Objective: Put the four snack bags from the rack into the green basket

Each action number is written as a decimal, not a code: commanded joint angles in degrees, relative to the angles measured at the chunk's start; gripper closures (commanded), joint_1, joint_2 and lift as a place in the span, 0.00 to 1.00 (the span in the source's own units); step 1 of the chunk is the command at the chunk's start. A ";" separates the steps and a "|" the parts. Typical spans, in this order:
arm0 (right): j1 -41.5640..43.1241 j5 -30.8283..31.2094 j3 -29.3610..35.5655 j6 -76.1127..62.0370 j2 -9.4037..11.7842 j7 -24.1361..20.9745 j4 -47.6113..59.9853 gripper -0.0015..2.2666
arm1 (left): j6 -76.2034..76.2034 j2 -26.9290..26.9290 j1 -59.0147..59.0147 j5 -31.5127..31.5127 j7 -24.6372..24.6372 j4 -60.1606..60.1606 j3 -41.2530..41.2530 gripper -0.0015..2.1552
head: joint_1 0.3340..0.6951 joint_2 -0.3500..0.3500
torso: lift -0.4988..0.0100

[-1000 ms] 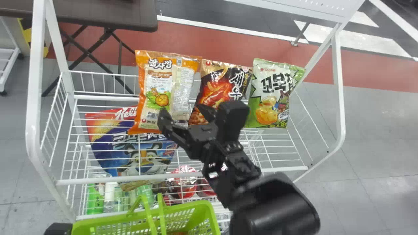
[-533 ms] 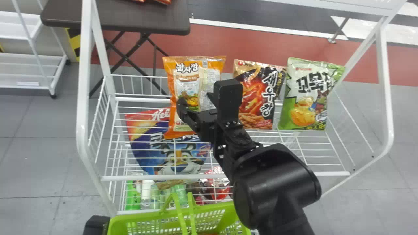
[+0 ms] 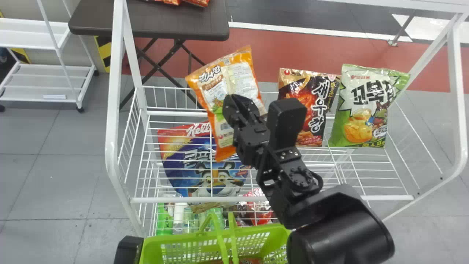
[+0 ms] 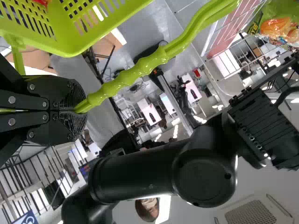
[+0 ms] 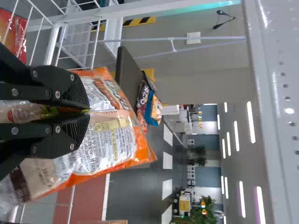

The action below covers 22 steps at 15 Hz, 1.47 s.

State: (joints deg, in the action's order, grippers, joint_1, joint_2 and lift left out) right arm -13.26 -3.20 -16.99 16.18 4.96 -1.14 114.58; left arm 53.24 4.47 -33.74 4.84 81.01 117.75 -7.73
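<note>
My right gripper [image 3: 244, 110] is over the rack, shut on the orange snack bag [image 3: 216, 91], which tilts. In the right wrist view the right gripper [image 5: 88, 110] pinches the orange bag [image 5: 110, 140] between its fingers. A black-and-red bag [image 3: 306, 106] and a green bag [image 3: 362, 110] stand side by side on the rack [image 3: 205, 200], right of it. My left gripper [image 3: 128, 249] is at the bottom edge beside the green basket [image 3: 198, 242]; in the left wrist view the left gripper [image 4: 77, 110] is shut on the basket's handle [image 4: 135, 74].
On the rack's lower level are a blue cereal bag [image 3: 205, 165], bottles [image 3: 165, 220] and red packages [image 3: 258, 209]. A dark table [image 3: 154, 22] stands behind, a white shelf cart [image 3: 40, 80] at the left. White posts [image 3: 111, 121] flank the rack.
My right gripper has closed on the orange bag, which is now tilted and partly raised. The head view has shifted, so the rack and basket appear farther right.
</note>
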 commanded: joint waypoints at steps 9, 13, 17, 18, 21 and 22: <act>-25.15 -10.42 8.11 4.17 12.01 4.21 25.26 0.95 | -0.37 -0.16 -1.06 -0.01 -0.42 0.64 1.05 0.99 | 1.00 0.14 | 0.97; -34.91 -10.25 14.17 1.36 15.61 3.33 28.51 0.95 | -2.47 -0.60 -2.38 0.26 -0.50 0.55 2.02 0.99 | 1.00 0.01 | 0.97; -43.26 -9.89 17.60 -1.28 15.96 4.12 28.51 0.95 | -3.35 -0.69 -2.38 0.26 0.11 0.64 2.37 0.99 | 1.00 0.00 | 0.97; -44.57 -9.45 17.43 -1.28 15.96 4.39 28.24 0.95 | -3.35 -0.69 -2.47 0.34 0.29 0.64 2.46 0.99 | 1.00 0.00 | 0.97; -47.03 -4.09 13.03 -1.46 15.44 5.97 26.31 0.95 | -4.41 -0.69 -2.47 0.52 0.46 0.28 2.46 0.99 | 1.00 0.00 | 0.97; -46.95 -3.92 11.45 -1.28 15.70 5.97 24.64 0.95 | -4.94 -0.77 -2.47 0.52 0.55 0.11 2.37 0.99 | 1.00 0.00 | 0.97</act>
State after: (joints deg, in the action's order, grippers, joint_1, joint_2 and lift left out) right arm -59.99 -8.45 -3.09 14.78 20.46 4.88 141.18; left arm 49.04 3.76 -36.21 5.30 81.51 118.23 -5.27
